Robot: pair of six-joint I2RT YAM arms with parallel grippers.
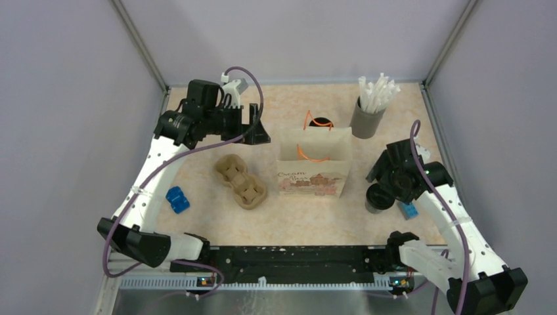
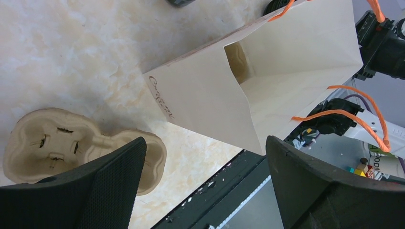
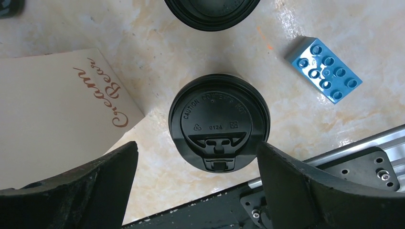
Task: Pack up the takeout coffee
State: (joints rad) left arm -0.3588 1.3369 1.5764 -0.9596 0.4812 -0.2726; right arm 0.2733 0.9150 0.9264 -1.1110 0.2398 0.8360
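Note:
A paper bag (image 1: 314,172) with orange handles stands open mid-table; the left wrist view looks into its open mouth (image 2: 286,67). Left of the bag lies a pulp cup carrier (image 1: 241,182), its cups empty (image 2: 52,143). My left gripper (image 1: 257,128) hovers open behind the carrier, with nothing between its fingers (image 2: 205,142). A coffee cup with a black lid (image 3: 218,128) stands right of the bag (image 3: 52,119). My right gripper (image 3: 196,147) hangs open above this cup (image 1: 377,198), apart from it. A second black lid (image 3: 212,8) shows past it, and a low round black object sits behind the bag.
A grey holder of white straws (image 1: 368,113) stands at the back right. A blue toy car lies at the front left, a blue brick right of the cup. The black rail (image 1: 289,256) runs along the near edge.

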